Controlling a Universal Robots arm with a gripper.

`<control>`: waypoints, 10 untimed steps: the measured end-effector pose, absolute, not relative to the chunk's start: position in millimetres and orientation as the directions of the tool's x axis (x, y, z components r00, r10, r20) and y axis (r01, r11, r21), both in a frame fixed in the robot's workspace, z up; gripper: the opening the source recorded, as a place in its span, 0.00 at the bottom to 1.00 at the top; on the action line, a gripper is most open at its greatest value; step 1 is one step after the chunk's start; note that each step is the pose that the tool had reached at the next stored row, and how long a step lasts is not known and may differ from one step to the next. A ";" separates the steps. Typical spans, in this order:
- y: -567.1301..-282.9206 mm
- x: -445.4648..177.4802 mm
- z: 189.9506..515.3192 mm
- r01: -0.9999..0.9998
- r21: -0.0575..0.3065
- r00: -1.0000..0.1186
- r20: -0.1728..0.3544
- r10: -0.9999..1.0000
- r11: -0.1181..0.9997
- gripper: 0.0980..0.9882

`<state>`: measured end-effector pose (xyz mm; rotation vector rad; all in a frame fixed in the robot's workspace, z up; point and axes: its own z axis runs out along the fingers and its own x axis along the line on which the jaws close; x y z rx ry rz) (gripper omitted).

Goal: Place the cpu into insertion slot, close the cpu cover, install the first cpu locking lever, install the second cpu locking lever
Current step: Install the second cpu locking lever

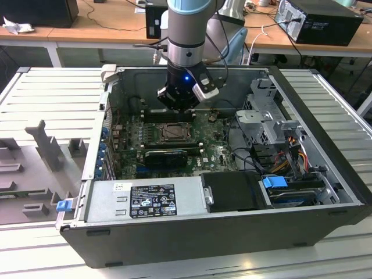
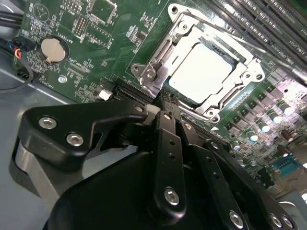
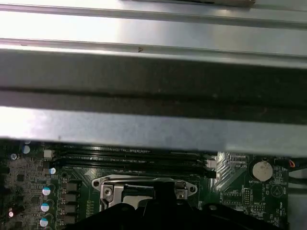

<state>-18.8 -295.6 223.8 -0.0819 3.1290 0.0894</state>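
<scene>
The pale square cpu (image 2: pixel 204 67) lies in the insertion slot (image 1: pixel 174 132) on the green motherboard. Over it lies the grey metal cpu cover (image 2: pixel 184 28), flat, with the chip showing through its window. My gripper (image 2: pixel 165 101) has its black fingers together, and their tips hang just off the socket's near edge, by a corner of the frame. In the exterior view the gripper (image 1: pixel 179 107) hovers low inside the open computer case, right behind the socket. The first wrist view shows the socket frame (image 3: pixel 108 184) partly behind the gripper's dark body.
A long black graphics card (image 1: pixel 168 156) lies in front of the socket. Memory slots (image 3: pixel 129 155) run behind it, under the case wall (image 3: pixel 153 129). A coin battery (image 2: pixel 52 49) sits on the board. The power supply (image 1: pixel 145 200) and drive cage (image 1: pixel 264 119) flank the work area.
</scene>
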 end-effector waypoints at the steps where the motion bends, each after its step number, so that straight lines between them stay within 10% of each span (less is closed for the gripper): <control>1: -296.1 -18.8 223.8 -0.053 0.057 -0.999 -0.012 -0.052 0.997 0.01; 10: -296.6 -18.8 250.1 -0.051 0.057 -0.999 -0.012 -0.050 0.997 0.01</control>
